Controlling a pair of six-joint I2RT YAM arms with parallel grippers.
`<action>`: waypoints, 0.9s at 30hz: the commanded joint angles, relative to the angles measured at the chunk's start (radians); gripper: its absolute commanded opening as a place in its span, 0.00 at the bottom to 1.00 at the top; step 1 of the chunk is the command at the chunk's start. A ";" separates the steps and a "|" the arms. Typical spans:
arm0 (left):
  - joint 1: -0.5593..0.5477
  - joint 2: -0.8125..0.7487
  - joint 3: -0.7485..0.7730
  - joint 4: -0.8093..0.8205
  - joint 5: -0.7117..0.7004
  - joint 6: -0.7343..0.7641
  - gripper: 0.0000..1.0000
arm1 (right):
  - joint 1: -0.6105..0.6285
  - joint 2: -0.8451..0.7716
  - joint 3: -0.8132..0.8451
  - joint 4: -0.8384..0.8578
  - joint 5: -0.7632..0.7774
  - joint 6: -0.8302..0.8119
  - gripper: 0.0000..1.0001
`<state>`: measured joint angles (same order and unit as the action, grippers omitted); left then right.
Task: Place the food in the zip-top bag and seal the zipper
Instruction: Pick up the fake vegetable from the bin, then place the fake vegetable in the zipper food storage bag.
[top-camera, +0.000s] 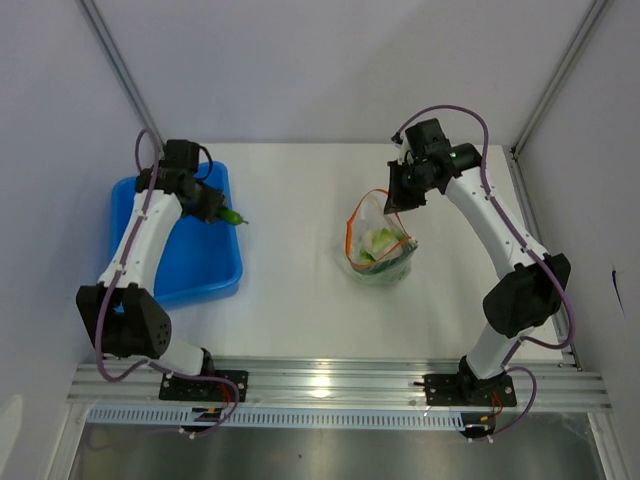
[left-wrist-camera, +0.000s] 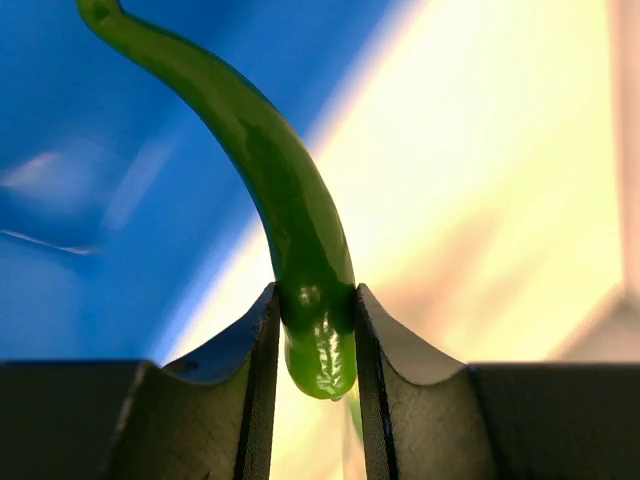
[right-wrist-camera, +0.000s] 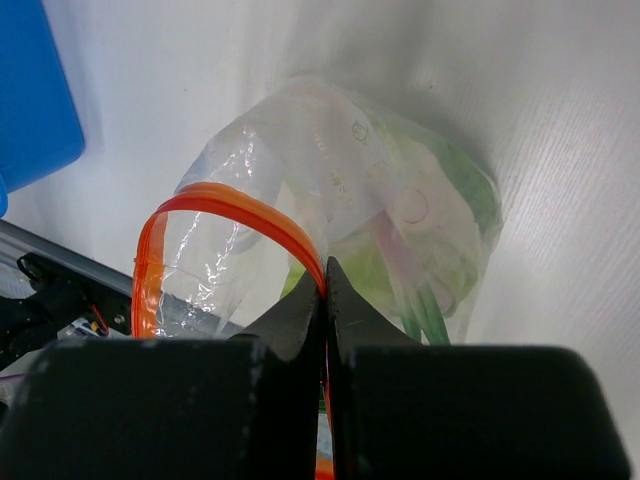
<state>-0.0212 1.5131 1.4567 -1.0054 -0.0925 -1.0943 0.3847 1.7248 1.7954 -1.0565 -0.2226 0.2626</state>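
We find some food (right-wrist-camera: 436, 300) already inside the zip-top bag (right-wrist-camera: 400, 190). The right gripper (right-wrist-camera: 325, 268) is pinching the zipper (right-wrist-camera: 200, 198), and the bag's mouth is open. At the bag's nine o'clock, the left gripper (left-wrist-camera: 315, 296) clamps a green chilli (left-wrist-camera: 290, 200) at the blue bin (top-camera: 215, 275). Bagging and sealing are outstanding.

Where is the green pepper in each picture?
Top: the pepper is left of the middle, in the left hand, at the bin's right edge.
Left wrist: in the middle, pinched by the hand, bin behind at left.
Right wrist: not in it; the bin's corner shows top left.
Shared landmark: the blue bin.
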 joint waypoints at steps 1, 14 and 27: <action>-0.089 -0.083 0.008 0.114 0.225 0.101 0.01 | 0.008 -0.050 -0.013 0.039 -0.024 0.018 0.00; -0.489 0.073 0.226 0.622 0.937 0.336 0.01 | -0.006 -0.091 0.036 0.006 -0.040 0.036 0.00; -0.580 0.150 0.334 0.443 1.056 0.361 0.01 | -0.004 -0.156 0.004 0.052 0.002 0.069 0.00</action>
<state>-0.5781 1.6684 1.7584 -0.5053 0.9070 -0.7593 0.3820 1.6337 1.7847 -1.0557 -0.2417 0.3058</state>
